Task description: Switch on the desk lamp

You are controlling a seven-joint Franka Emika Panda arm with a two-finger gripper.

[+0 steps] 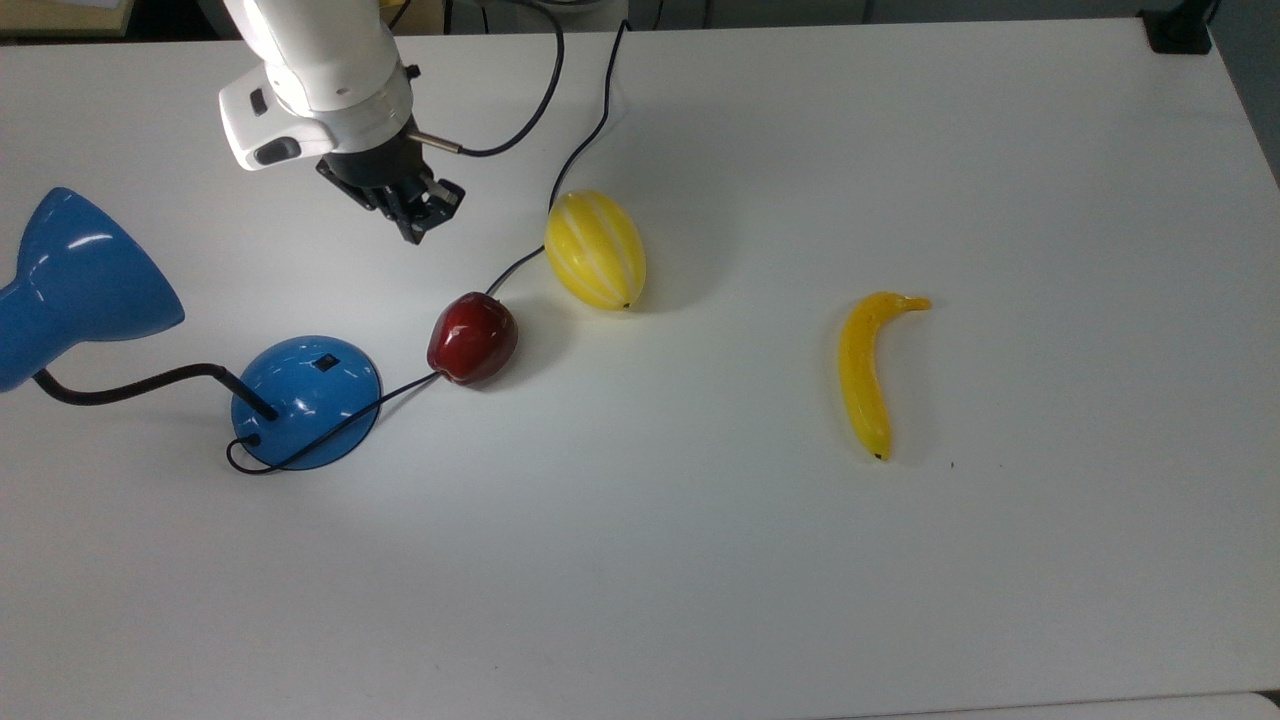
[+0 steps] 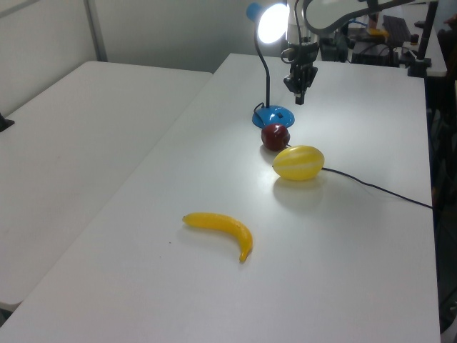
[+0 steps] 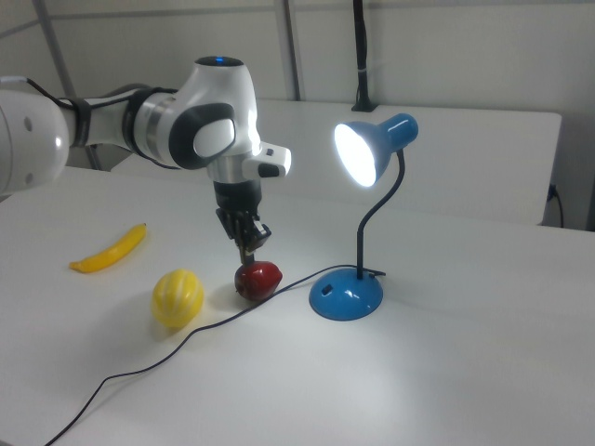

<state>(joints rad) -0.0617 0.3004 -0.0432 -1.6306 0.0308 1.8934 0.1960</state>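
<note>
The blue desk lamp stands at the top view's left, its domed base (image 1: 305, 400) carrying a small black switch (image 1: 323, 364). Its cone shade (image 1: 75, 285) hangs off a bent black gooseneck (image 1: 140, 385). The lamp is lit: the shade (image 3: 372, 149) glows bright in the right view, and again in the left view (image 2: 271, 21). My gripper (image 1: 420, 215) hangs in the air up and to the right of the base in the top view, apart from the lamp, fingers together and holding nothing. In the right view the gripper (image 3: 249, 246) is just above the red apple.
A red apple (image 1: 472, 338) lies on the lamp cord (image 1: 590, 130) right of the base. A yellow striped melon (image 1: 595, 250) sits beyond it and a banana (image 1: 868, 370) further right. The white table's far edge (image 1: 800, 25) is near the arm.
</note>
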